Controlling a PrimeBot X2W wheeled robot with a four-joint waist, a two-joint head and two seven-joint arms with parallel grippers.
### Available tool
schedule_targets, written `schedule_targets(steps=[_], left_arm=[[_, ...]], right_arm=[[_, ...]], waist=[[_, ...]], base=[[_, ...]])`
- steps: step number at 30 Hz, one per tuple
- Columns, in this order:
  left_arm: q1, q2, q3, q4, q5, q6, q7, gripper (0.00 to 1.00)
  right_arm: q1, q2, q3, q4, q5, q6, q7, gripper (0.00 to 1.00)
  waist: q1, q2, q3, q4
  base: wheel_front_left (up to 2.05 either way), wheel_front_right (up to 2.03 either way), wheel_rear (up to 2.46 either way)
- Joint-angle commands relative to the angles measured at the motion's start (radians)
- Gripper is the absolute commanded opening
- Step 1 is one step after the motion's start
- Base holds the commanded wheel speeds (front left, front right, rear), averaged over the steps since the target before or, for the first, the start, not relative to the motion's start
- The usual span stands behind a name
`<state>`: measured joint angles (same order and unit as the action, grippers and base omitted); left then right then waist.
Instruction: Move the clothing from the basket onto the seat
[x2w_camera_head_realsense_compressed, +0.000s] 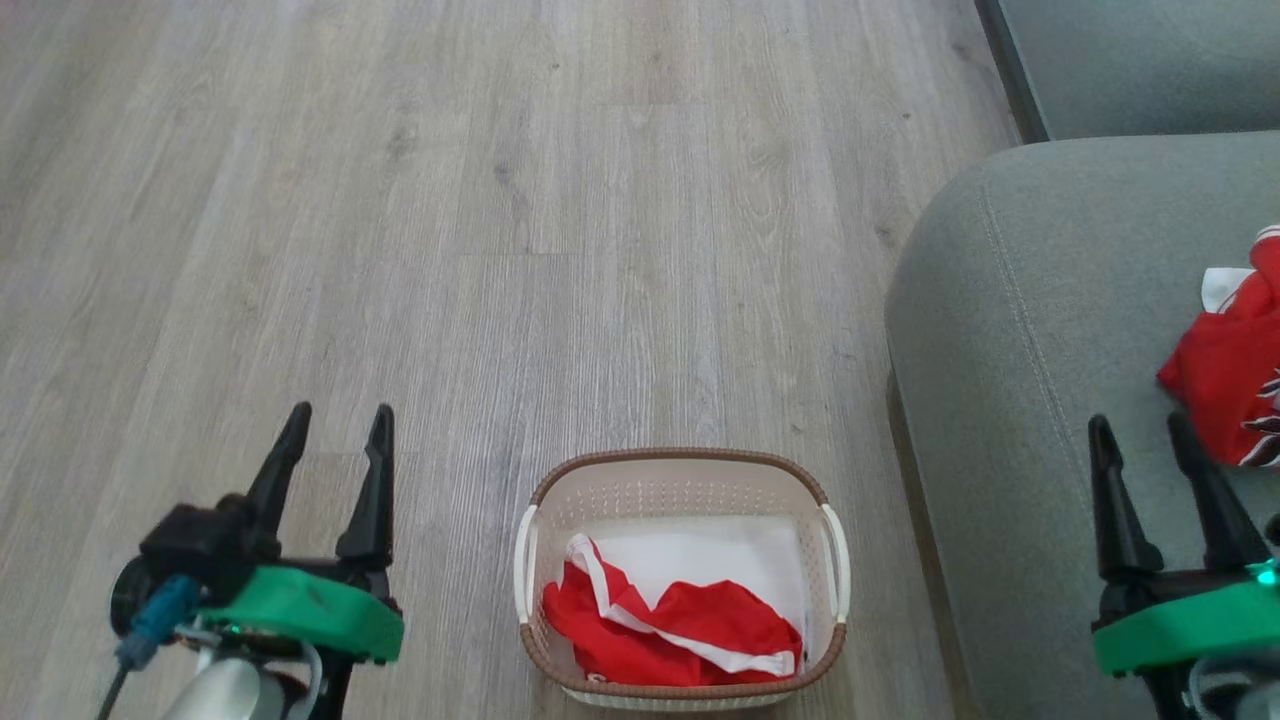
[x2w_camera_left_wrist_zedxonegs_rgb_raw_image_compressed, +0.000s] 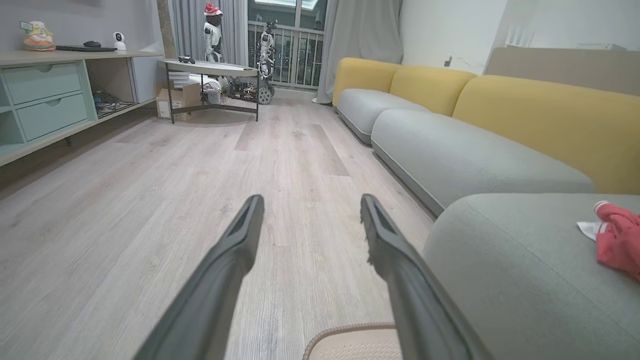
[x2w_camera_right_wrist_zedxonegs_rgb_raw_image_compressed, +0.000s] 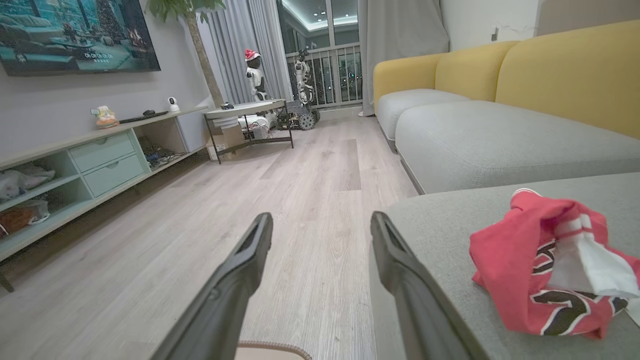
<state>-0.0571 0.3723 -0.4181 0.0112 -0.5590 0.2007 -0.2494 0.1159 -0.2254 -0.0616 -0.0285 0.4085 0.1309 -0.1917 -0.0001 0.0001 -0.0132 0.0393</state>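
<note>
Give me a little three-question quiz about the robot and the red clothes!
1. True or false: the basket has a red garment in it.
2. Where does the red jersey lie? A) on the floor B) on the seat C) in the basket
3. Fill in: the left gripper and the right gripper both have their fingers ___.
Key: 1 true; 2 B; 3 open.
</note>
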Motion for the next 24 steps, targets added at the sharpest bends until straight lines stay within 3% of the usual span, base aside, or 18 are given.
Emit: schedule_targets(steps=[1,10,24], left_arm=[[-0.030,0.008,0.051,-0.017,0.027,-0.011,-0.012,1.00],[-0.007,-0.058,0.102,0.013,0.095,-0.067,-0.012,1.00],[-0.011,-0.112,0.154,0.081,0.146,-0.131,-0.012,1.00]], right_arm=[[-0.017,-0.014,0.018,-0.023,-0.013,0.000,-0.016,1.00],[-0.030,-0.010,0.043,0.009,-0.027,0.000,-0.035,1.00],[-0.048,-0.015,0.076,0.042,-0.009,0.000,-0.040,1.00]], waist=[[0.0001,-0.0001,0.002,-0.001],[0.0001,-0.0001,0.007,-0.003],[0.0001,-0.0001,0.012,-0.010]], base=[[0.00,0.00,0.00],[0.00,0.00,0.00],[0.00,0.00,0.00]])
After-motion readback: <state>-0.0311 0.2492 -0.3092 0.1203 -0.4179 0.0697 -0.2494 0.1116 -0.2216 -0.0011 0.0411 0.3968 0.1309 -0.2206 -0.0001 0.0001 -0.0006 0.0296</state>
